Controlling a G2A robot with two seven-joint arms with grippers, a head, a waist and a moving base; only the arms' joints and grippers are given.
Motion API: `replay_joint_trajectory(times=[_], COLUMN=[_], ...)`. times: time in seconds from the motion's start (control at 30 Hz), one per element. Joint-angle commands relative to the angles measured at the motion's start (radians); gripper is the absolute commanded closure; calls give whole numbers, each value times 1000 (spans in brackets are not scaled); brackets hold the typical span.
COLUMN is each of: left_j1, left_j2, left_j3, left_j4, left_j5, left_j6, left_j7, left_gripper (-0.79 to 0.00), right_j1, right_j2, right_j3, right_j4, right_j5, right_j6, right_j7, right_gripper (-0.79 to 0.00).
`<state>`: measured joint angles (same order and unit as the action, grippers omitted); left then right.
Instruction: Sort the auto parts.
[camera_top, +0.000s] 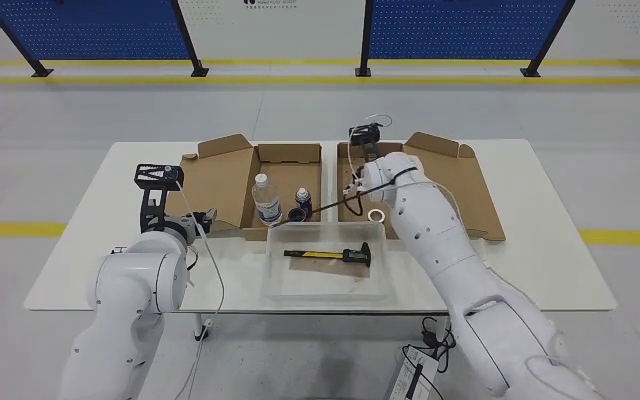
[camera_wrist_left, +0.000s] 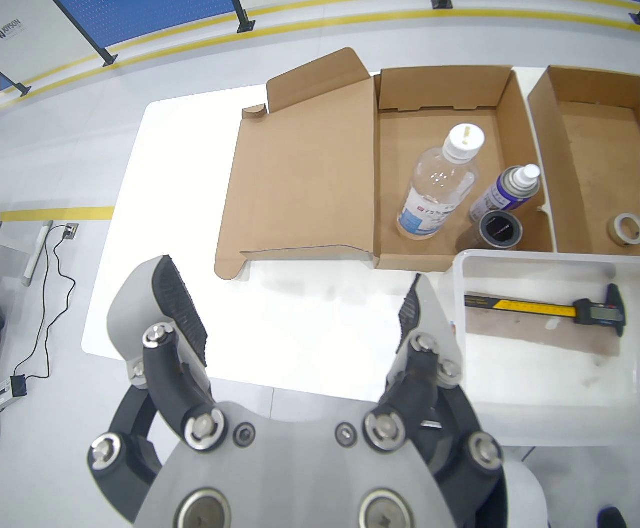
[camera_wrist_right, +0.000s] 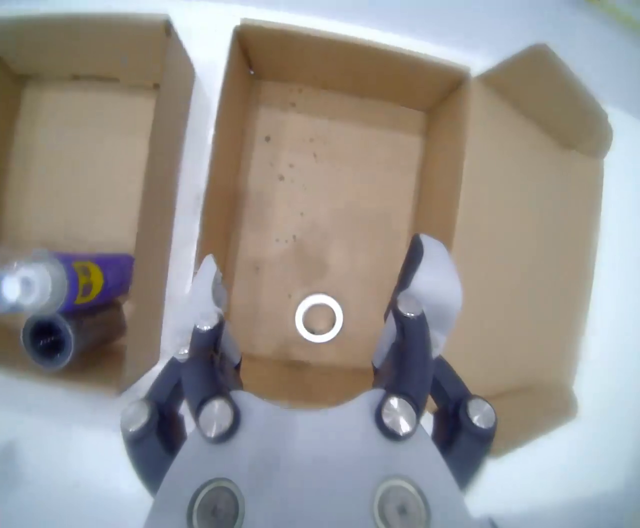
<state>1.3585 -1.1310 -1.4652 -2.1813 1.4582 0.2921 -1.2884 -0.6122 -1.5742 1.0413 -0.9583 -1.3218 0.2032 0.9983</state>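
Both jaws are wide and empty, the right above the white ring (camera_wrist_right: 318, 318) apparently sorted alone into its cardboard box (camera_wrist_right: 325, 165).

White ring (camera_wrist_right: 300, 319), yellow caliper (camera_wrist_left: 545, 309) (black head)

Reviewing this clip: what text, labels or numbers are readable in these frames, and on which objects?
Clear bottle: label print, largely too small to read.
Purple spray can: label blurred, unreadable.
Black cylinder: faint print on its end, unreadable.
Caliper: scale marks too small to read.
Nothing can be quoted with confidence.
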Motion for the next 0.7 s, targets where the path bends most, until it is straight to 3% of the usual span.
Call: replay_joint_trajectory(times=[0.0,0.13,0.2,0.27,0.43,0.67], left_j1=[0,0,0,0,0,0], left_j2=[0,0,0,0,0,0], left_j3=[0,0,0,0,0,0], left_j4=[0,0,0,0,0,0], left_j5=[0,0,0,0,0,0], left_j6=[0,0,0,0,0,0], left_j7=[0,0,0,0,0,0], left_gripper=[-785,-785,-785,-785,-785,-785], right_j1=[-125,-345,-420,-474,-539,-546], right_j2=[34,80,92,100,115,132], right_j3=[56,164,195,222,232,173], right_j4=[-265,-655,-772,-847,-913,-855], right_j5=[-72,-124,-101,-63,34,117], right_j6=[-48,-170,-243,-300,-466,-618], right_j7=[96,220,256,279,350,407], right_gripper=[-619,-637,-702,-714,-748,-785])
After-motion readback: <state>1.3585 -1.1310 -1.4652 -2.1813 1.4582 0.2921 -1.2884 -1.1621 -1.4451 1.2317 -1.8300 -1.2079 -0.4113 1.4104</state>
